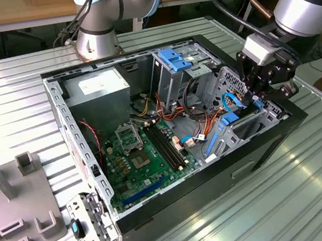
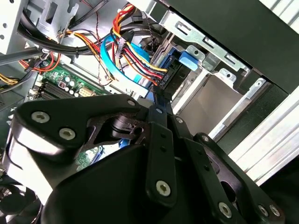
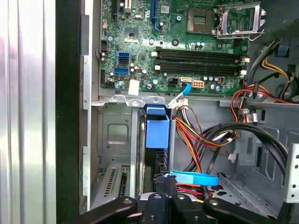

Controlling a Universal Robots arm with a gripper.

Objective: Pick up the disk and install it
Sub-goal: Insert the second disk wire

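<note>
Blue along its rail and dark on its body, stands on edge in the metal bay (image 3: 114,135) at a front corner of the open computer case (image 1: 215,175): so much for the disk (image 3: 157,135), sunk partway between the bay's walls with its blue end pointing toward the motherboard (image 3: 177,46). Grips that disk by the opposite end, the one nearest the arm, with the gripper (image 3: 166,186) drawn narrow and clamped on the dark edge. In the second wrist view, meets the disk (image 2: 170,77) right at the tip of the gripper (image 2: 158,100), with no gap between them and the blue tab just beyond. Lies close beside a flat blue cable (image 3: 194,177) and a bundle of red, orange and yellow wires (image 3: 196,135), which cross the floor of the case next to the bay. In the exterior view, hangs the gripper (image 1: 262,99) over the case corner at that view's right, well apart from the upright grey cage (image 1: 170,78) with its blue bracket (image 1: 174,57) and from the power supply (image 1: 98,87), all on a ribbed metal table (image 1: 17,97)
</note>
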